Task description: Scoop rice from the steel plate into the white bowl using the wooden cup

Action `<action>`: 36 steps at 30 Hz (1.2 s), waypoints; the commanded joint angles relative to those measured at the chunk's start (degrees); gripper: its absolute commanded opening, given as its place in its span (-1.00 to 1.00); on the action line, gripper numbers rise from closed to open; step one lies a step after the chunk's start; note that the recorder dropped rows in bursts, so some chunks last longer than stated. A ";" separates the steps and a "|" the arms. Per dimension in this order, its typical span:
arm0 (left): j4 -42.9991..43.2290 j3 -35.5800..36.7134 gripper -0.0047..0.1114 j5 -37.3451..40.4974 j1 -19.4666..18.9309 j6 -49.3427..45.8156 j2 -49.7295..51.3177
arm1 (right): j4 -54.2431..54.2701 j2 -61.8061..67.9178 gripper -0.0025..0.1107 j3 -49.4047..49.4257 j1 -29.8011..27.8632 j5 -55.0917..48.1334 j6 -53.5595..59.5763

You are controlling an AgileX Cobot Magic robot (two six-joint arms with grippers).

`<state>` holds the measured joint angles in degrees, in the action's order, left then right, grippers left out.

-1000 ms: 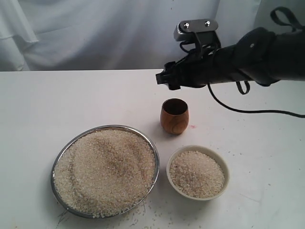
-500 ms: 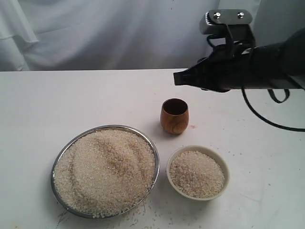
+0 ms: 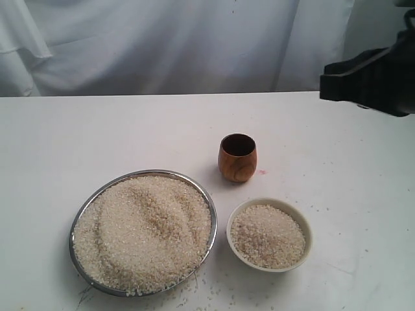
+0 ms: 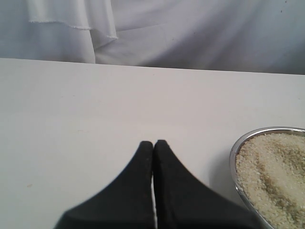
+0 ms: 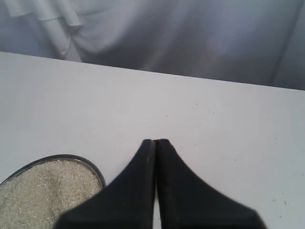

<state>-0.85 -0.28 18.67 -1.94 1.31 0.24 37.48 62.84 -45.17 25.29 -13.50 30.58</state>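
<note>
On your surface [image 3: 97, 136], the plate [image 3: 155, 173] heaped with rice [image 3: 142, 230] sits just beside the bowl [image 3: 269, 201], which also holds rice. The cup [image 3: 237, 162] stands upright beyond them, untouched. Your left claw [image 4: 153, 142] and right claw [image 5: 156, 141] are both pinched closed, empty.

We get bright, even, diffuse light; the white table [image 3: 130, 129] is nearly washed out. Shadows are soft and faint, hugging the cup [image 3: 237, 157], plate [image 3: 150, 172] and bowl [image 3: 268, 201]. The plate rim has a slight gleam. The right arm [image 3: 376, 78] at the exterior view's edge is dark and slightly blurred. In the wrist views the close black fingers [image 4: 128, 191] [image 5: 133, 191] are soft and show no detail.
</note>
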 commanded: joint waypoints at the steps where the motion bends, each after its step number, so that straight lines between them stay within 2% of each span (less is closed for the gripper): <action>1: -0.09 0.28 -0.92 -0.40 -0.11 0.03 -0.24 | -0.64 -2.84 -0.96 1.97 -1.79 -0.04 -0.64; 7: -0.09 0.28 -0.92 -0.40 -0.11 0.03 -0.24 | -2.12 -11.65 -0.96 9.82 -3.47 8.02 -0.64; 18: -0.09 0.28 -0.92 -0.40 -0.11 0.03 -0.24 | -0.63 -34.05 -0.96 29.76 -20.84 9.39 2.12; 21: -0.09 0.28 -0.92 -0.40 -0.11 0.03 -0.24 | -0.63 -39.95 -0.96 34.10 -23.47 10.81 2.62; 32: -0.09 0.28 -0.92 -0.40 -0.11 0.03 -0.24 | -1.55 -53.27 -0.96 44.45 -24.05 11.26 0.90; 34: -0.09 0.28 -0.92 -0.40 -0.11 0.03 -0.24 | -6.77 -54.58 -0.96 45.17 -24.05 9.98 -4.32; 36: -0.09 0.28 -0.92 -0.40 -0.11 0.03 -0.24 | -16.47 -55.38 -0.96 45.17 -24.05 6.77 -15.87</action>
<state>-0.85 -0.28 18.67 -1.94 1.31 0.24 31.41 8.78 -0.53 1.71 -3.77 26.06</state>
